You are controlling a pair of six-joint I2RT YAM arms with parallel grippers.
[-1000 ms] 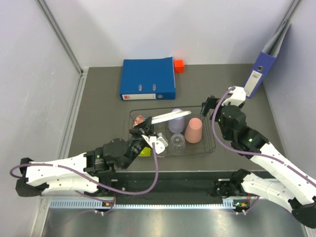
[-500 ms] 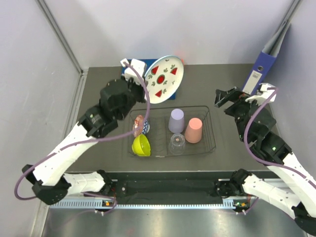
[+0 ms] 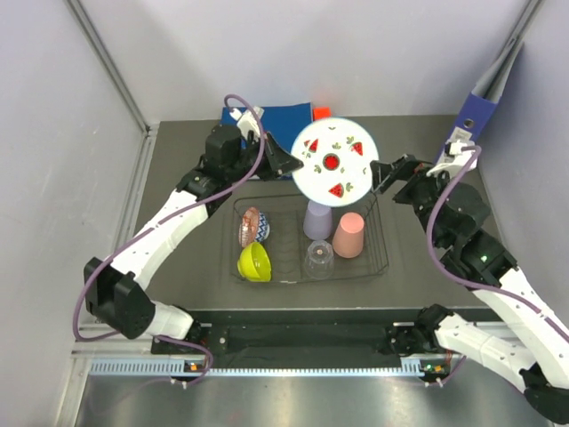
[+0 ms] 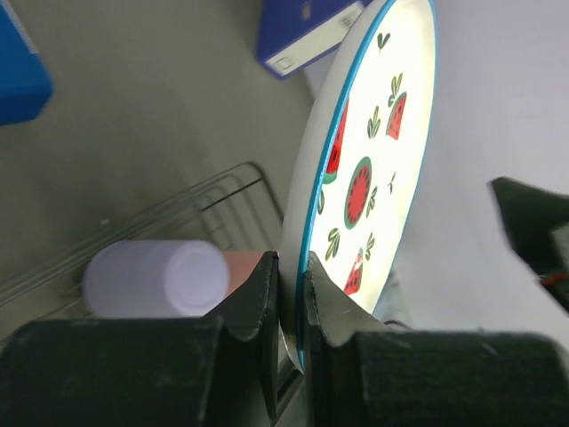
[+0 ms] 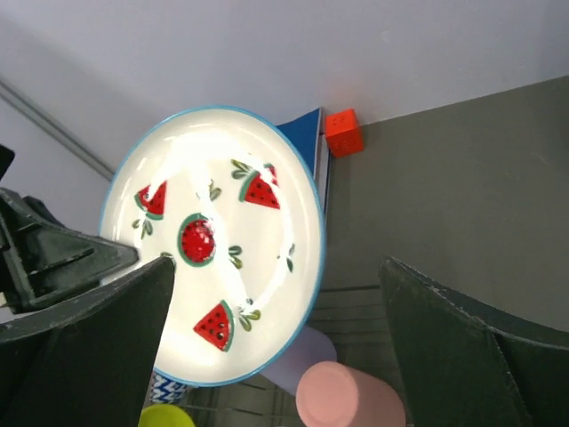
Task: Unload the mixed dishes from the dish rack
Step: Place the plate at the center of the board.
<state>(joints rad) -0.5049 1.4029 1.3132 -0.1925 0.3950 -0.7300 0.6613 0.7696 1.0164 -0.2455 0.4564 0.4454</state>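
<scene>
My left gripper (image 3: pixel 289 165) is shut on the left rim of the white round plate with red watermelon marks (image 3: pixel 334 163) and holds it upright in the air over the back edge of the dish rack (image 3: pixel 384 253). The left wrist view shows both jaws pinching the plate's (image 4: pixel 373 169) blue-edged rim. My right gripper (image 3: pixel 384 173) is open and empty just right of the plate (image 5: pixel 213 249). In the rack stand a lilac cup (image 3: pixel 317 220), a salmon-pink cup (image 3: pixel 348 234), a clear tumbler (image 3: pixel 319 258), a lime-yellow bowl (image 3: pixel 254 261) and a brown-blue patterned bowl (image 3: pixel 252 226).
A blue binder (image 3: pixel 267 116) lies flat at the back, partly hidden by my left arm. A small orange-red cube (image 3: pixel 321 113) sits beside it. A second blue binder (image 3: pixel 476 107) leans against the right wall. Grey walls close in the table.
My left arm turned the plate in the air and swung it right, above the rack's back edge. My right gripper moved up.
</scene>
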